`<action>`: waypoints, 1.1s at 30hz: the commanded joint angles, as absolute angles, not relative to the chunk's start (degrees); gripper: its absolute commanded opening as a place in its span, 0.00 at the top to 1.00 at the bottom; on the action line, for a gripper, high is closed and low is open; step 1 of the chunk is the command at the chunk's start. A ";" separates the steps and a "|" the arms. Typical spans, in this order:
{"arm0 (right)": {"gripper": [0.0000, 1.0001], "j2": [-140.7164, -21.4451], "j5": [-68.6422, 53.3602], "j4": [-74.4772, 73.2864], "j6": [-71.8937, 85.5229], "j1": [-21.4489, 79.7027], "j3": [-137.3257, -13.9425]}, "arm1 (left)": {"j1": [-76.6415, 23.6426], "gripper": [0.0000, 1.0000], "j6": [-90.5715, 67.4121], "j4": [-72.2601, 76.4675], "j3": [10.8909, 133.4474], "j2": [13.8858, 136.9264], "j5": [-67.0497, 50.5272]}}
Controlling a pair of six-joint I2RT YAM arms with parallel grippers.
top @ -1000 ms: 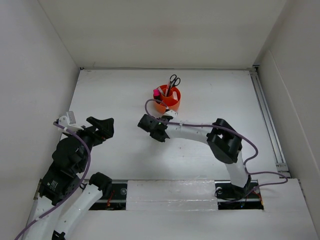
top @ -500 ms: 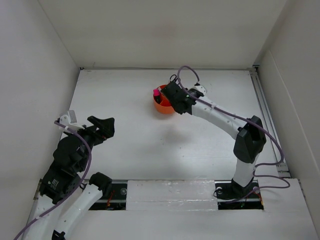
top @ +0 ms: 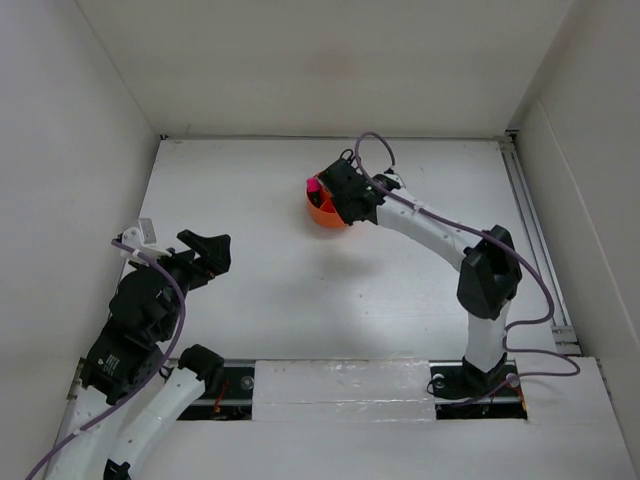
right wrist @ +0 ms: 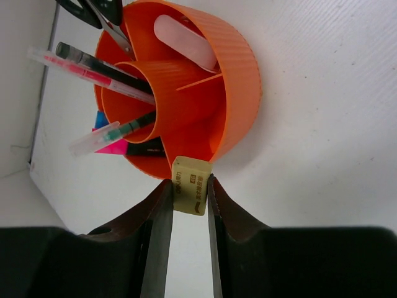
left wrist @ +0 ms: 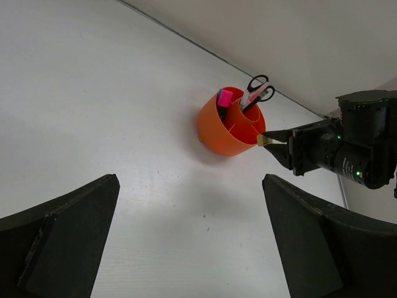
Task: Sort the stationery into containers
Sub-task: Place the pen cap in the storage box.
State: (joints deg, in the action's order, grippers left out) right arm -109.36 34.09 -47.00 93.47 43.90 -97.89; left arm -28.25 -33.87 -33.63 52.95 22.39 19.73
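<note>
Hovering well left of the orange organiser point(top: 322, 212), holding the left gripper point(top: 205, 255) spread wide on nothing. Pinching a tan eraser point(right wrist: 190, 194) firmly in the right gripper point(top: 340, 190), right at the organiser's outer rim. Hiding most of the organiser's inside under that arm from overhead, while showing through the right wrist camera the scissors point(right wrist: 99, 12), dark pen point(right wrist: 99, 65), pink-red pencil point(right wrist: 62, 64) and a pale eraser point(right wrist: 186, 42) standing in its compartments.
</note>
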 commanded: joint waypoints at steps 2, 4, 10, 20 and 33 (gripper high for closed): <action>1.00 -109.51 31.03 -43.42 96.68 41.49 -98.61 | -27.95 0.00 -33.22 -31.55 52.65 23.03 19.95; 1.00 -109.51 30.50 -41.76 97.46 41.48 -96.95 | -27.95 0.00 -33.22 -31.55 52.65 23.03 19.95; 1.00 -108.37 30.50 -36.91 98.09 40.96 -94.22 | -27.95 0.00 -32.70 -31.55 52.65 23.03 19.42; 1.00 -109.51 30.50 -35.68 98.09 40.43 -94.22 | -27.95 0.00 -32.70 -31.55 52.65 21.97 18.90; 1.00 -109.51 28.13 -26.64 96.94 38.77 -87.98 | -27.95 0.00 -31.65 -30.50 52.12 21.45 17.84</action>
